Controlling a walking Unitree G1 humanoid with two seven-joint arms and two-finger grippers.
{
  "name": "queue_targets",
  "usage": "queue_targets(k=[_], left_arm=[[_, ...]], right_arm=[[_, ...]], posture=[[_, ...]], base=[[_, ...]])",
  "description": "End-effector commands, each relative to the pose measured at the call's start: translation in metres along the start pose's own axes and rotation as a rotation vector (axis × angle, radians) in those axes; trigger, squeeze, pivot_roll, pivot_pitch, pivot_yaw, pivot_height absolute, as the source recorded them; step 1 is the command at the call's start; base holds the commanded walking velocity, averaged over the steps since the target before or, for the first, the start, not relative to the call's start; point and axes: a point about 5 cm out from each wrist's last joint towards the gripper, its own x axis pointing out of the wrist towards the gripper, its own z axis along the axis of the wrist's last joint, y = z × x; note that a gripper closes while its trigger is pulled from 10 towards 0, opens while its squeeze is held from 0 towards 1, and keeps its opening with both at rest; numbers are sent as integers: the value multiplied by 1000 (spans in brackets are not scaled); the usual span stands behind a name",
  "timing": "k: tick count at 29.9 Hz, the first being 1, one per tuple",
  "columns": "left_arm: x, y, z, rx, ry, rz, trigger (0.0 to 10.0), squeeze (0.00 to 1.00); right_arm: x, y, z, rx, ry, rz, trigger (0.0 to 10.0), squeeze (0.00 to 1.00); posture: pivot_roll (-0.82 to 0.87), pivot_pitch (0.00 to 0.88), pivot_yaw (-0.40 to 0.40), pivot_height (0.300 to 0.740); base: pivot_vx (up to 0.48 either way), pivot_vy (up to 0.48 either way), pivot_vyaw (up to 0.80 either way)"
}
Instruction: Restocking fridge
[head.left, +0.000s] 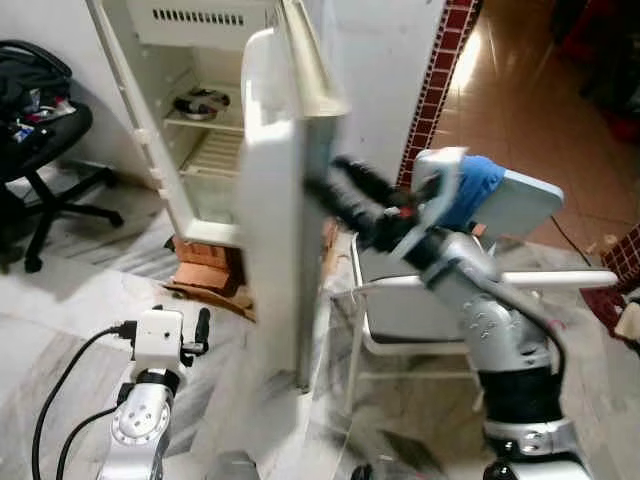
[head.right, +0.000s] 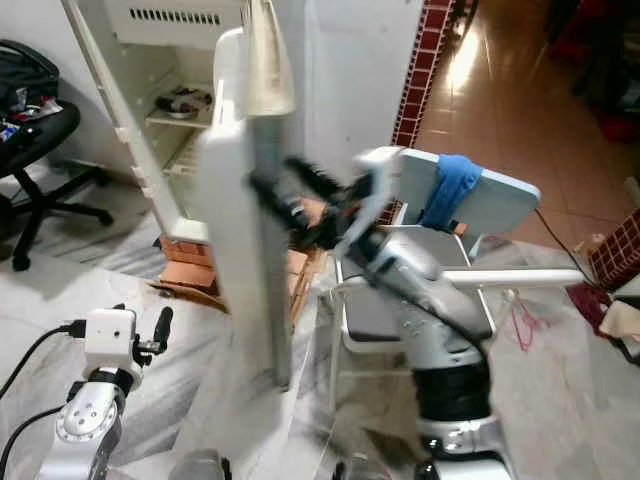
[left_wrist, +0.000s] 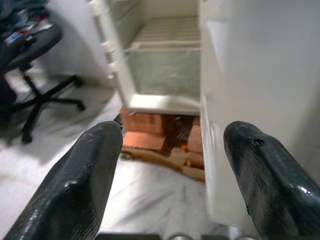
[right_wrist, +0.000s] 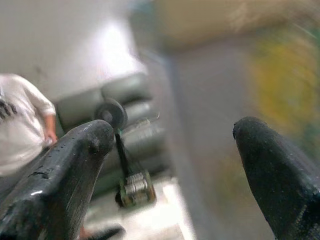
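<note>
- White and standing open, the fridge (head.left: 190, 120) fills the upper left of the left eye view, its door (head.left: 275, 200) swung out edge-on toward me through the centre of the frame.
- On an upper shelf inside, a small metal bowl (head.left: 203, 104) sits; the racks below it look bare.
- My right gripper (head.left: 345, 195) is raised at mid-frame, just beside the door's edge. Motion blur keeps me from telling whether it touches the door.
- From the right wrist view, that gripper's fingers (right_wrist: 65, 175) are spread wide, grasping nothing. Beyond them, blurred, are a person in a white shirt (right_wrist: 20, 125) and a grey sofa (right_wrist: 115, 115).
- My left gripper (head.left: 200, 330) hangs low at the lower left, released; the left wrist view shows its fingers (left_wrist: 85, 185) apart.
- That wrist view also shows bricks (left_wrist: 150, 127) under the fridge base and the clear bottom drawer (left_wrist: 162, 72).
- A black office chair (head.left: 40, 130) stands at the far left edge.
- A white chair (head.left: 440, 290) with a blue cloth (head.left: 475, 190) over its back stands right of the door.
</note>
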Motion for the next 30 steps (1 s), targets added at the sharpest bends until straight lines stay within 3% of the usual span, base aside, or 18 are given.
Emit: queue_targets(k=[1, 3, 5, 9, 16, 21, 27, 30], left_arm=[[-1, 3, 0, -1, 5, 16, 10000, 0], [-1, 3, 0, -3, 5, 16, 10000, 0], [1, 3, 0, -10, 8, 12, 10000, 0], [3, 6, 0, -25, 18, 26, 10000, 0], [3, 7, 0, -33, 10, 26, 10000, 0], [5, 6, 4, -19, -2, 19, 10000, 0], [6, 4, 5, -10, -10, 2, 10000, 0], [6, 2, 5, -5, -12, -1, 10000, 0]], right_arm=[[-22, -22, -13, 22, 44, -127, 10000, 0], [-31, -27, -20, 51, 60, -168, 10000, 0], [-53, -42, -41, 21, 143, -321, 10000, 0], [-67, -47, -54, -37, 171, -422, 10000, 0], [-79, -58, -57, -148, 124, -657, 10000, 0], [-83, -59, -61, -201, 115, -750, 10000, 0], [-86, -60, -64, -221, 111, -780, 10000, 0], [-87, -61, -64, -223, 107, -785, 10000, 0]], posture=[[163, 0, -27, 740], [159, 0, -24, 740], [147, 0, -15, 740], [141, 0, -13, 740], [138, 0, -11, 740], [135, 0, -3, 740], [126, 0, -3, 740], [126, 0, -3, 740]], base=[[0, 0, 0], [0, 0, 0], [0, 0, 0], [0, 0, 0], [0, 0, 0], [0, 96, -261], [0, 480, -800], [0, 480, 0]])
